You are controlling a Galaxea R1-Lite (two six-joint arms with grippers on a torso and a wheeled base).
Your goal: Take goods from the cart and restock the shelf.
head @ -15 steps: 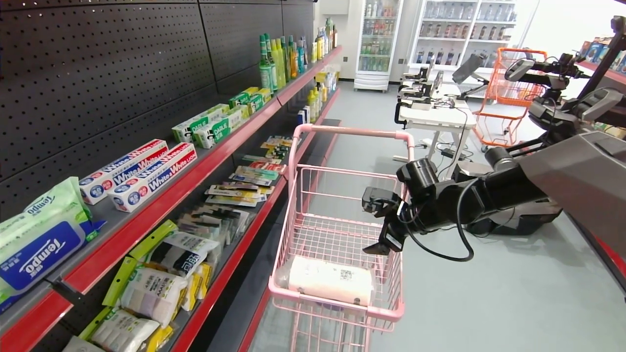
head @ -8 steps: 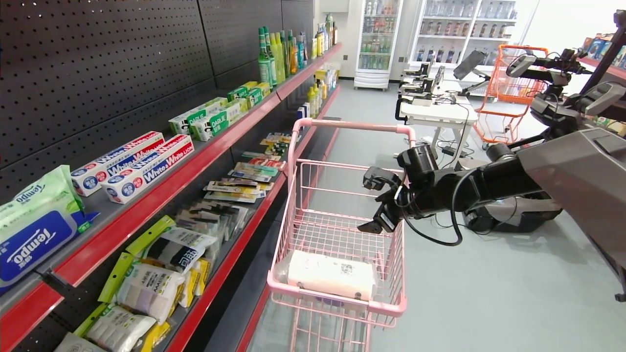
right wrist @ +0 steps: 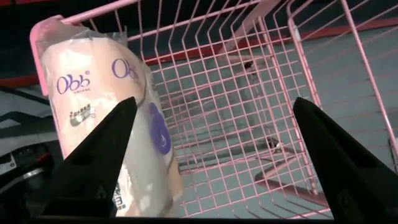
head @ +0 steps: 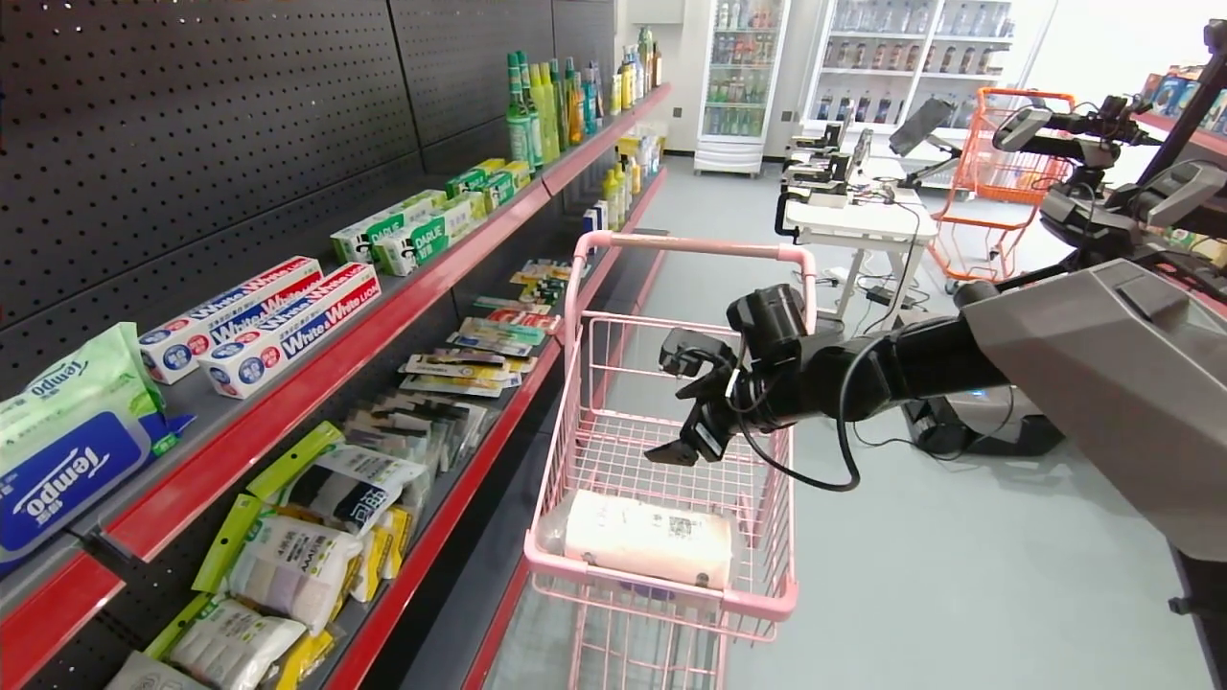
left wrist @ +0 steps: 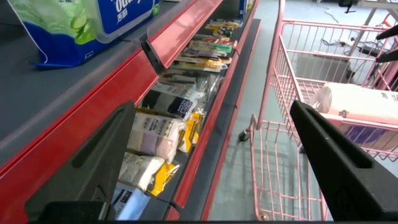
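1. The right end effector (head: 676, 402) hangs over the pink cart (head: 671, 251), fingers spread wide and empty, angled down, likely for a grab.
2. The white pack (head: 647, 541) lies flat at the cart's 6 o'clock end.
3. The left end effector (left wrist: 211, 112), also spread and empty, sits by the shelf (head: 288, 402) at the cart's 9 o'clock.

A tall glass-door drinks fridge (head: 738, 86) stands by the far wall. A white table (head: 863, 228) carrying cabled equipment sits near an orange wire cart (head: 992, 177) on the grey floor (head: 959, 575).
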